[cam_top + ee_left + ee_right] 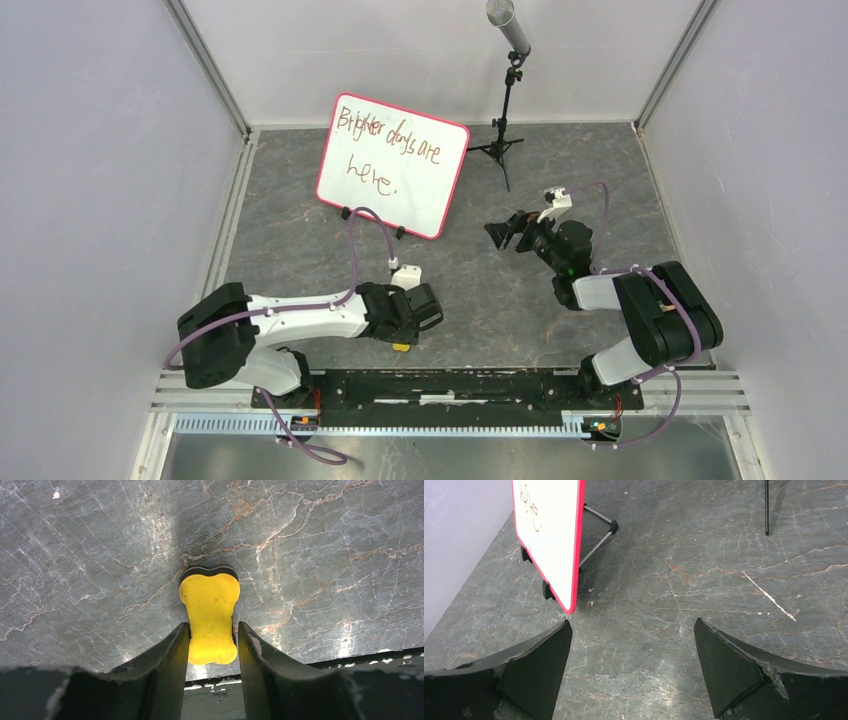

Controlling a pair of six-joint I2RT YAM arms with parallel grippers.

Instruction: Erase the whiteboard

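The whiteboard [393,165] stands tilted on small black feet at the back left, with a red-pink rim and dark handwriting. Its lower corner also shows in the right wrist view [551,535]. A yellow bone-shaped eraser [210,610] with a dark felt underside lies on the grey marble table near the front edge; a sliver of it shows in the top view [401,347]. My left gripper [214,626] is low over it, with the fingers closing around its narrow waist. My right gripper [505,232] is wide open and empty, hovering to the right of the board and facing it [633,625].
A microphone on a black tripod stand [505,110] stands at the back, right of the whiteboard; one leg shows in the right wrist view [767,505]. White enclosure walls ring the table. The metal rail [450,385] carrying the arm bases runs along the near edge.
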